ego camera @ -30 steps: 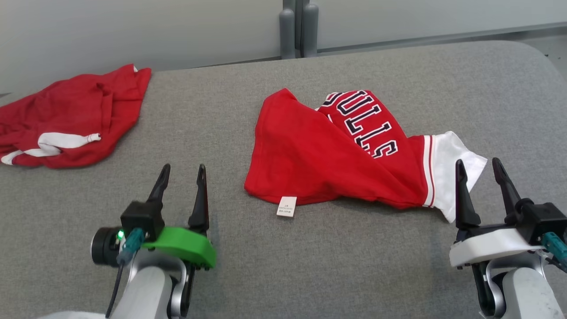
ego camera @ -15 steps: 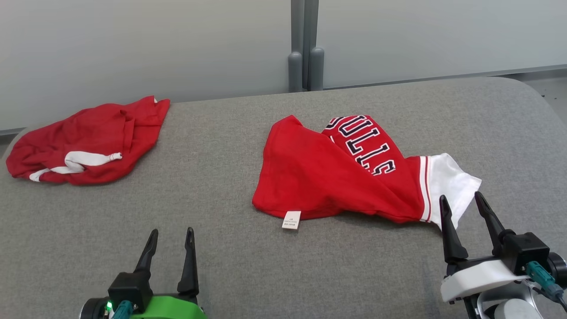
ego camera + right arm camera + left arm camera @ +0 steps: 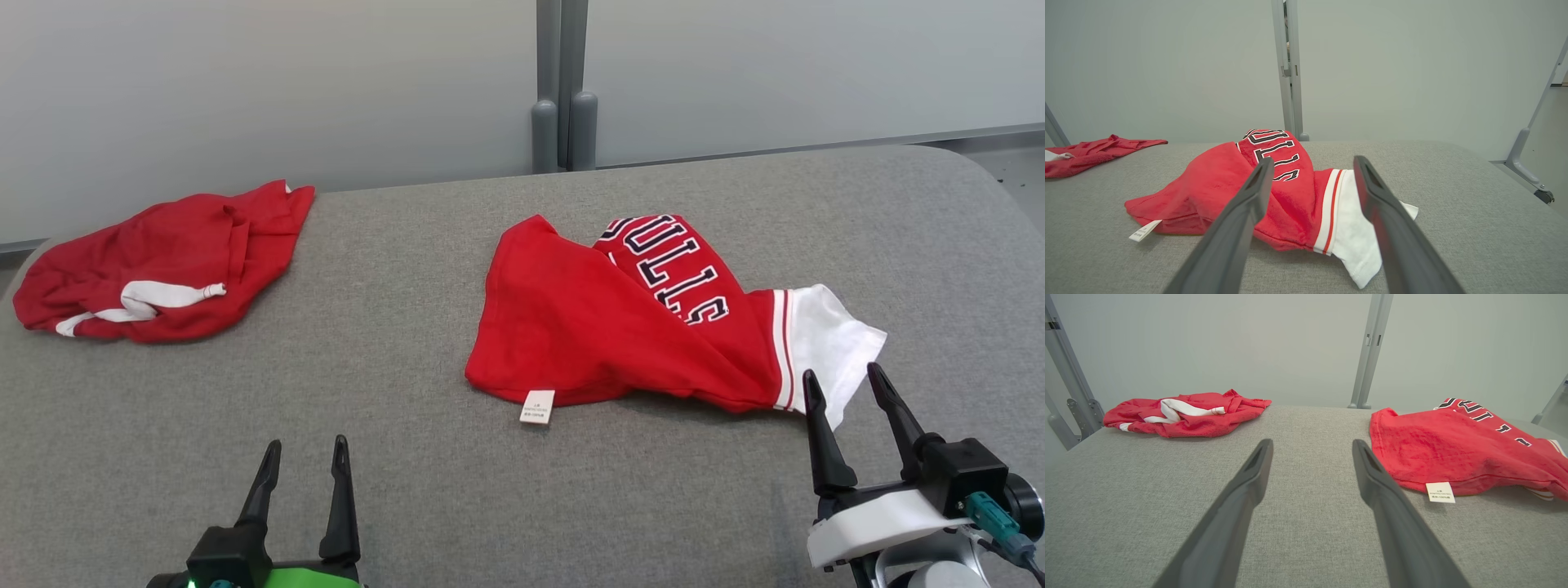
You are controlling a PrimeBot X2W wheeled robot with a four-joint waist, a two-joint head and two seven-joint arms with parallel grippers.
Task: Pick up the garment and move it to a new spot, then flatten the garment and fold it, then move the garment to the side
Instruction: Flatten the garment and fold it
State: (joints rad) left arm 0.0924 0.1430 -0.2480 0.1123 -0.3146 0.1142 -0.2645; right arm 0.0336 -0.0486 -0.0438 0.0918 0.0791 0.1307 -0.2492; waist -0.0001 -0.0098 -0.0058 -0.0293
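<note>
A crumpled red garment with dark lettering, a white sleeve and a small white label lies right of the middle of the grey table; it also shows in the left wrist view and the right wrist view. My right gripper stands open just in front of the white sleeve, its fingertips apart from the cloth. My left gripper is open near the front edge, well left of the garment, with nothing between its fingers.
A second red garment with a white drawstring lies bunched at the table's far left corner. A grey post rises behind the table before a pale wall. The table's right edge curves away beyond my right gripper.
The head camera tilted up, so the whole scene sits lower in the picture. Both grippers have drawn back toward the near edge; the garments lie as before.
</note>
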